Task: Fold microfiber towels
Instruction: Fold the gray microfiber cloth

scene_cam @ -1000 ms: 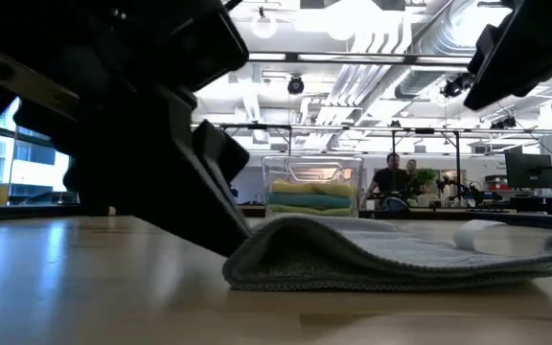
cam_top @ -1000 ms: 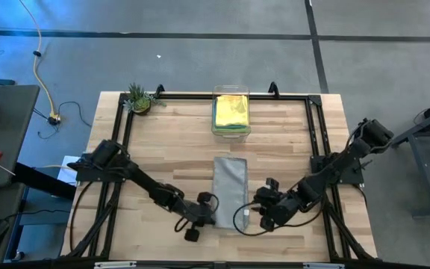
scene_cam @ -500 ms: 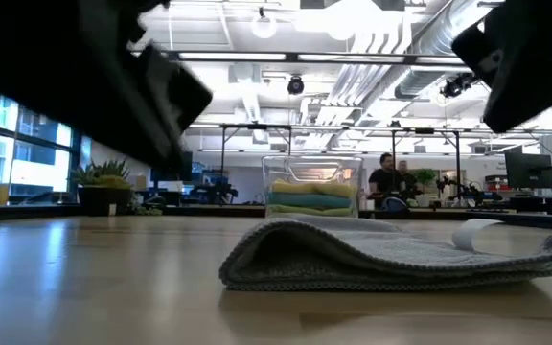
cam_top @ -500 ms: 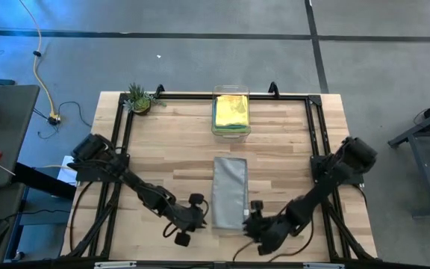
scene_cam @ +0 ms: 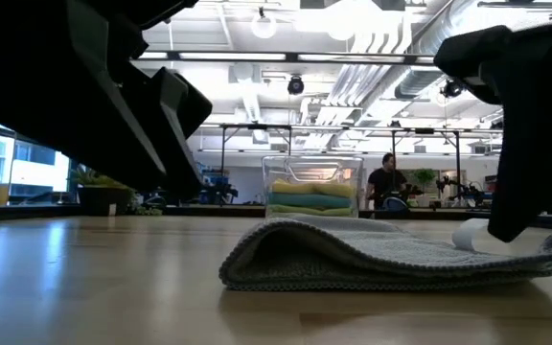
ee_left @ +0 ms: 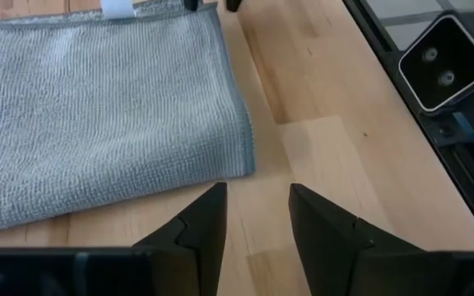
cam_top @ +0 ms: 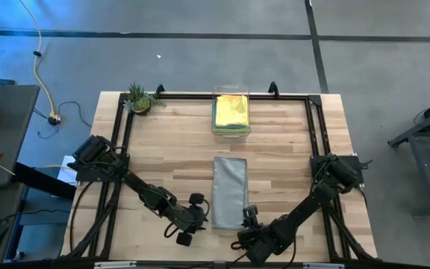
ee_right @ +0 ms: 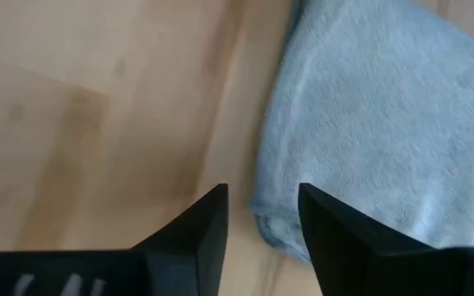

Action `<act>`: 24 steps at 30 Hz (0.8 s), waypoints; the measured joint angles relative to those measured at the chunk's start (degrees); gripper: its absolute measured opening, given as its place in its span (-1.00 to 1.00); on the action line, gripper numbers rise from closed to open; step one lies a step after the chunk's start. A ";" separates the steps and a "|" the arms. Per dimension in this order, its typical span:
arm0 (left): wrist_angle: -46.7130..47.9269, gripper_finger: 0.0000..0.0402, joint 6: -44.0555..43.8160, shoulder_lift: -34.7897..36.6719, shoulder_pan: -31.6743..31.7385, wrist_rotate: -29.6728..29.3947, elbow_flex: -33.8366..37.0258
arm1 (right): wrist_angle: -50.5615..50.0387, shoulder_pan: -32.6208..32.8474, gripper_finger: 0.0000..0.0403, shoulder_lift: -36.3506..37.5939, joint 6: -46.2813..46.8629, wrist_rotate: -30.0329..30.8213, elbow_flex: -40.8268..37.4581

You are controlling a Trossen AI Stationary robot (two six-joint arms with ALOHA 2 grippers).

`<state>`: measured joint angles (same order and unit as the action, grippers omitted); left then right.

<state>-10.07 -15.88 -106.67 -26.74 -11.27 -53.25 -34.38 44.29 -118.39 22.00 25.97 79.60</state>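
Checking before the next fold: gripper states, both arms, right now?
Left gripper: open, empty, just off the corner of the folded grey microfiber towel.
Right gripper: open, empty, at the towel's near edge.

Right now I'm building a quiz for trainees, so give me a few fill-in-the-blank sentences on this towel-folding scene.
1. The folded towel lying on the table is ____ in colour.
2. The top towel in the clear bin is ____.
3. The left gripper and the right gripper both hold ____.
4. The potted plant stands at the table's far ____ corner.

Missing words: grey; yellow; nothing; left
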 joint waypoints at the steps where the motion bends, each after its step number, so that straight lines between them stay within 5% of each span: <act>1: -0.07 -0.38 0.00 0.00 0.00 -0.01 -0.01 | -0.65 -0.10 -0.31 -0.15 0.00 0.11 0.11; 12: -0.10 -0.42 0.02 -0.02 0.04 -0.09 -0.01 | -1.18 -0.79 -0.95 -0.52 -0.03 0.14 0.21; 24: -0.19 -0.43 -0.48 -0.02 0.04 0.31 -0.01 | -7.04 -0.79 -0.98 2.24 0.42 5.83 3.22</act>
<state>-10.26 -16.36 -106.70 -26.70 -10.96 -53.25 -41.42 43.51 -116.14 22.42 31.79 82.82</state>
